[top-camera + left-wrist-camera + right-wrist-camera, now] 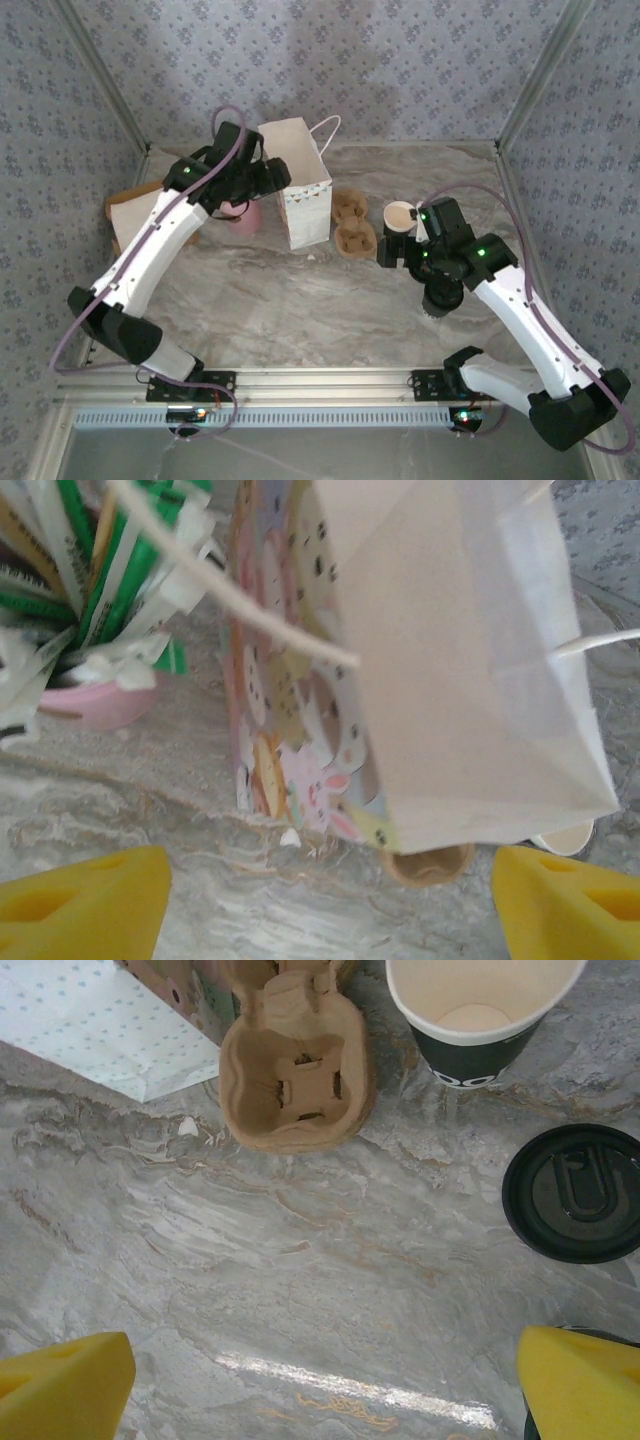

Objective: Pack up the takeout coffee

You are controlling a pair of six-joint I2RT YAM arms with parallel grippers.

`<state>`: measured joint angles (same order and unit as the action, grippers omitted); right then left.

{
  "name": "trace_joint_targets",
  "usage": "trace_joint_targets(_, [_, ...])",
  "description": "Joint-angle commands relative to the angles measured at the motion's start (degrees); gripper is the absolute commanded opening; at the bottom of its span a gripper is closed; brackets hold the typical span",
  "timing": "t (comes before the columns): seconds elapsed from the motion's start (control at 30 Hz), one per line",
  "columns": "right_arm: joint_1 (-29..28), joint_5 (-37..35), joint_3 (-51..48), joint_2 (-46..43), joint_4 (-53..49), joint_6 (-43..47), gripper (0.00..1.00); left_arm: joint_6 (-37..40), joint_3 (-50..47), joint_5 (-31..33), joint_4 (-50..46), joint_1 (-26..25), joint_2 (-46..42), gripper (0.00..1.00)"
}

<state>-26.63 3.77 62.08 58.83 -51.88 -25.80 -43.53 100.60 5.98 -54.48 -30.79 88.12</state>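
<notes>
**1. Location.** The takeout coffee cup [400, 214] stands on the table [300, 310], right of centre and toward the far edge. It is just beside the moulded-pulp cup carriers [295, 1085] and well apart from the near edge. The white paper bag [298, 185] stands upright just left of the carriers, about midway along the far edge.

**2. Orientation.** The cup is upright. Its long axis is vertical, mouth up, and the rim is wider than the base. No lid is fitted. The black lid [578, 1195] lies flat on the table, apart from the cup.

**3. Handling.** Treat the cup as light, thin-walled and easily crushed. With the mouth open, the wall has little stiffness and is likely to go oval under a hard squeeze. The paper surface should give fair friction.
- Take hold across the wall at about mid height, one pad on each opposite side, with light force.
- Do not pinch the rim.
- Keep the axis vertical in transit, in case the cup has contents.

**4. End effectors.**
- The right gripper [322, 1385] is spread to its widest. Nothing lies between its yellow pads [60, 1385]. It hangs over bare table, near the lid and the cup.
- The left gripper [328, 905] also stands wide and holds nothing. The bag is directly ahead of it, and the pink cup of straws [100, 695] is off to one side.
</notes>
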Motion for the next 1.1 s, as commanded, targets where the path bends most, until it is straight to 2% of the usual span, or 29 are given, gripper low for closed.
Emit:
trace_joint_targets(0.0, [1.15, 0.91, -1.17, -0.38, 1.08, -2.24, 1.00, 0.98, 5.28, 4.27, -4.03, 0.27, 3.73, 0.80])
trace_joint_targets(0.2, [2.35, 2.56, -1.87, -0.86, 1.31, -2.52, 1.00, 1.97, 13.39, 5.72, -7.84, 0.24, 10.62, 0.63])
trace_joint_targets(0.37, [5.17, 5.88, -3.05, -1.65, 1.55, -5.14, 1.00, 1.96, 14.95, 5.23, -8.29, 0.21, 13.58, 0.50])
trace_joint_targets(0.5, [6.81, 8.74, -3.25, -2.53, 2.15, -3.47, 1.00, 1.94, 15.24, 4.75, -8.54, 0.14, 14.19, 0.33])
trace_joint_targets(0.7, [8.19, 10.66, -3.35, -3.65, 2.54, -1.34, 1.00, 2.15, 15.51, 4.22, -10.26, -0.46, 12.67, 0.15])
trace_joint_targets(1.07, [9.27, 13.06, -3.34, -2.69, 2.35, -1.00, 1.00, 0.19, 6.29, 3.18, -9.93, -2.01, 3.23, 0.03])
